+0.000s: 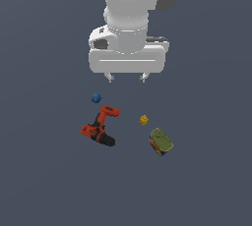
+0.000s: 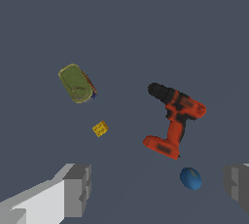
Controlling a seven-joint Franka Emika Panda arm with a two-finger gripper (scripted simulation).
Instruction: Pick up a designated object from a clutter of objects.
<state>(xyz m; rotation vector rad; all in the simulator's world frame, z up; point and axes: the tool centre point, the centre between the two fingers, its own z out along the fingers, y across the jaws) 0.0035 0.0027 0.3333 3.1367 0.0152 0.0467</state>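
The red-orange power drill [image 1: 100,127] with a black chuck lies on its side on the dark floor; it also shows in the wrist view [image 2: 175,117]. My gripper [image 1: 127,78] hangs open and empty well above the clutter, up and to the exterior view's right of the drill. Its grey fingers [image 2: 78,189] frame the wrist view, with nothing between them. A tiny blue ball [image 1: 96,98] lies just beyond the drill's base and also shows in the wrist view [image 2: 190,178].
A tiny yellow cube [image 1: 143,120] lies to the exterior view's right of the drill and shows in the wrist view [image 2: 100,129]. An olive-green can [image 1: 161,141] stands upright beyond it, seen in the wrist view [image 2: 77,83].
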